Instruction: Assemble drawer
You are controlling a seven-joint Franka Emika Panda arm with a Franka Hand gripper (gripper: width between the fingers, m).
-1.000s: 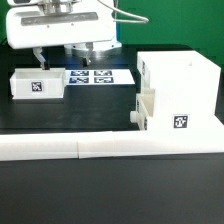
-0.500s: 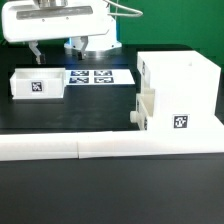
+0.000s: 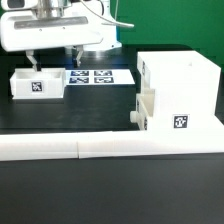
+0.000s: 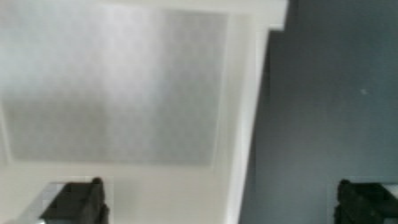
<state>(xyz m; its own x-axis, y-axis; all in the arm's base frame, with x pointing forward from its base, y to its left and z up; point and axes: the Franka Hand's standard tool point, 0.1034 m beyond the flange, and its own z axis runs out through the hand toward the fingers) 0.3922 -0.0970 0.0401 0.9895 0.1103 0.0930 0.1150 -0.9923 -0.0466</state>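
Note:
The large white casing (image 3: 185, 85) stands on the exterior view's right. One small white tray (image 3: 144, 110) sticks partly out of the casing's side. The other open-top tray (image 3: 35, 84), with a tag on its front, sits alone on the exterior view's left. My gripper (image 3: 52, 58) hangs just above that loose tray, open and empty. In the wrist view the gripper (image 4: 222, 205) shows two dark fingertips (image 4: 75, 200) set wide apart. One is over the white tray (image 4: 125, 100), the other over the dark table beside it.
The marker board (image 3: 98, 76) lies flat between the loose tray and the casing. Long low white bars (image 3: 110, 146) run across the front of the black table. The robot's base stands behind the marker board.
My gripper has moved slightly toward the exterior view's left. The parts have not moved.

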